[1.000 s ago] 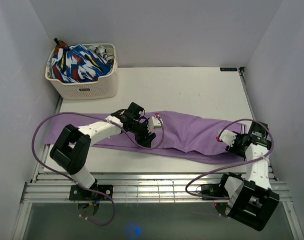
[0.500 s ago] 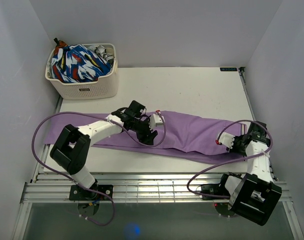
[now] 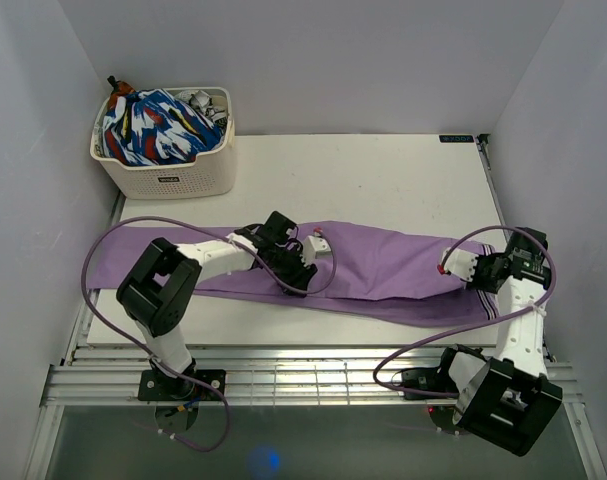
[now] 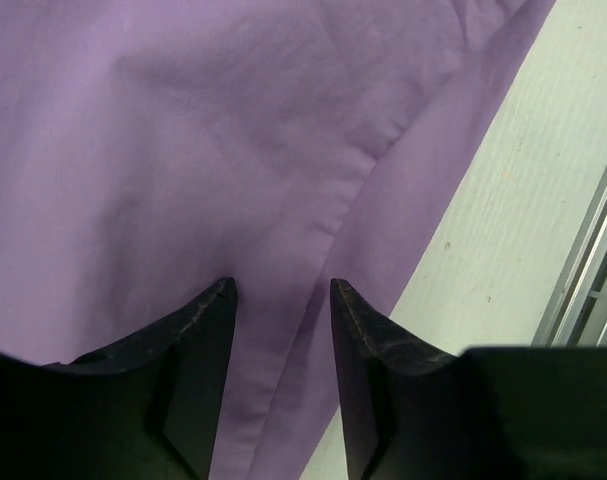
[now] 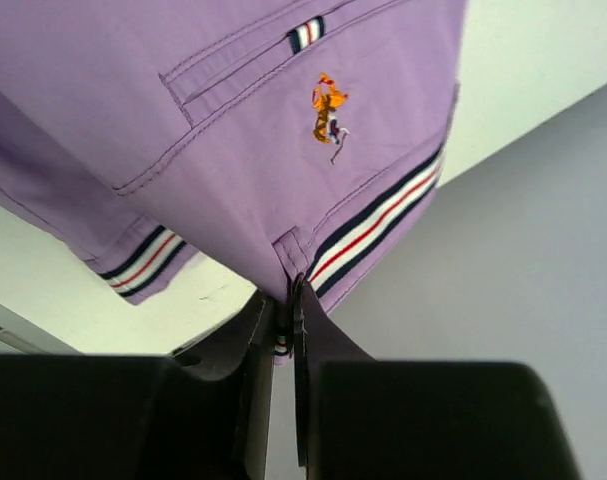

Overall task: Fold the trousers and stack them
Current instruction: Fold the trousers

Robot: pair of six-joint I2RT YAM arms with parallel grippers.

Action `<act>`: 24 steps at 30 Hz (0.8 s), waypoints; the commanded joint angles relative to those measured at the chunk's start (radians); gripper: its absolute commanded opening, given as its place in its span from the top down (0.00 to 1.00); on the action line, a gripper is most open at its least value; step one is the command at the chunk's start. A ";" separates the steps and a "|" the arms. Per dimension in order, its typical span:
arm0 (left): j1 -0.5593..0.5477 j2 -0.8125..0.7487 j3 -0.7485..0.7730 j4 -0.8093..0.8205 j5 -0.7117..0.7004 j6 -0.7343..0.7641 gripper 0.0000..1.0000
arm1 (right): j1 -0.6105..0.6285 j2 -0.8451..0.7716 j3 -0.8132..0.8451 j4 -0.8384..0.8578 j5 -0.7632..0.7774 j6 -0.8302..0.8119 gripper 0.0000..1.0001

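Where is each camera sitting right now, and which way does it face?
Top external: above, behind the bases, looking down on table, trousers, basket; left arm and right arm show.
Left wrist: on the left arm, facing down at the trousers' leg; left gripper's open fingers show.
Right wrist: facing the waistband, pinched by the shut right gripper.
Shared: all see the trousers.

Soft, matt lilac cloth trousers (image 3: 383, 265) with a woven striped waistband (image 5: 375, 222) lie on a smooth, matt white table (image 3: 383, 180). Upper left: perforated cream plastic basket (image 3: 203, 175). Along the bottom: ribbed metal rail (image 3: 313, 380).
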 commanded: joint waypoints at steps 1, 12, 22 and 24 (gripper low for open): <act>-0.003 -0.087 -0.060 0.025 0.011 -0.010 0.44 | -0.006 -0.003 0.089 -0.040 -0.040 -0.010 0.92; -0.003 -0.214 -0.134 0.019 -0.079 0.205 0.51 | -0.007 0.105 0.184 -0.044 -0.076 0.080 0.92; -0.007 -0.202 -0.154 0.060 -0.065 0.295 0.60 | -0.007 0.168 0.216 -0.064 -0.071 0.120 0.92; -0.007 -0.196 -0.145 0.065 -0.065 0.300 0.59 | -0.006 0.173 0.215 -0.063 -0.070 0.123 0.92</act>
